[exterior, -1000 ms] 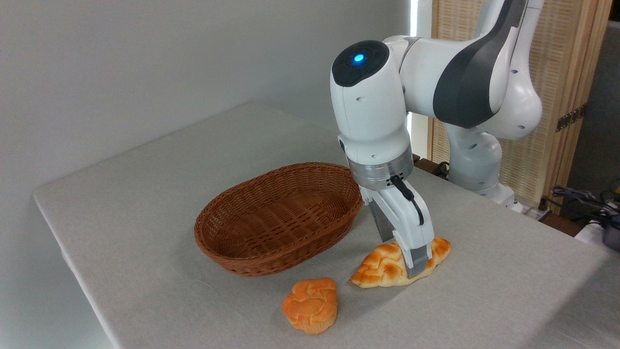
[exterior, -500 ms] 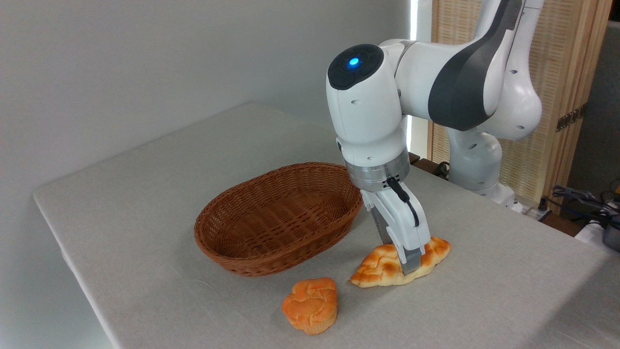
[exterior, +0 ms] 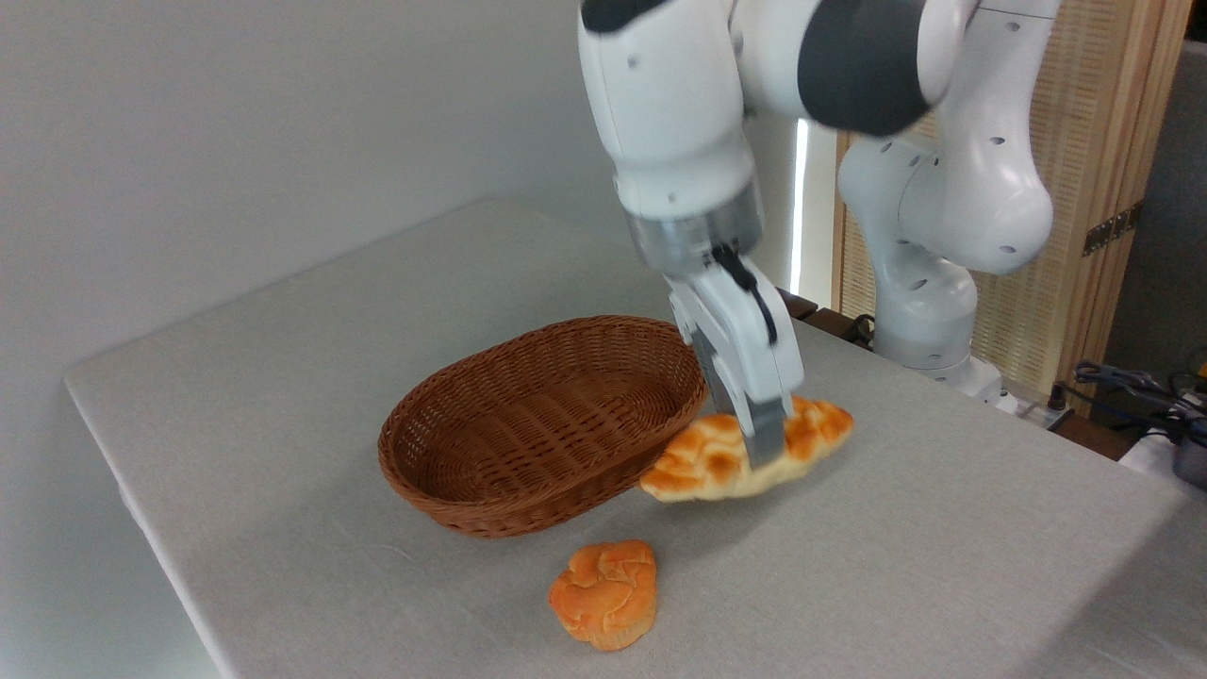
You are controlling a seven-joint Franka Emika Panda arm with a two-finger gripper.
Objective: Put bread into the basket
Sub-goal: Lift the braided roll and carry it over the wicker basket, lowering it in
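Clamping the braided bread loaf (exterior: 726,457) across its middle, the gripper (exterior: 766,443) holds it in the air just right of the wicker basket (exterior: 528,429), level with the rim; an orange bun (exterior: 604,593) lies in front of the basket.

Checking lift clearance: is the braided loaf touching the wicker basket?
Cannot tell: the fixed camera shows the pale braided loaf overlapping the reddish-brown wicker basket rim.
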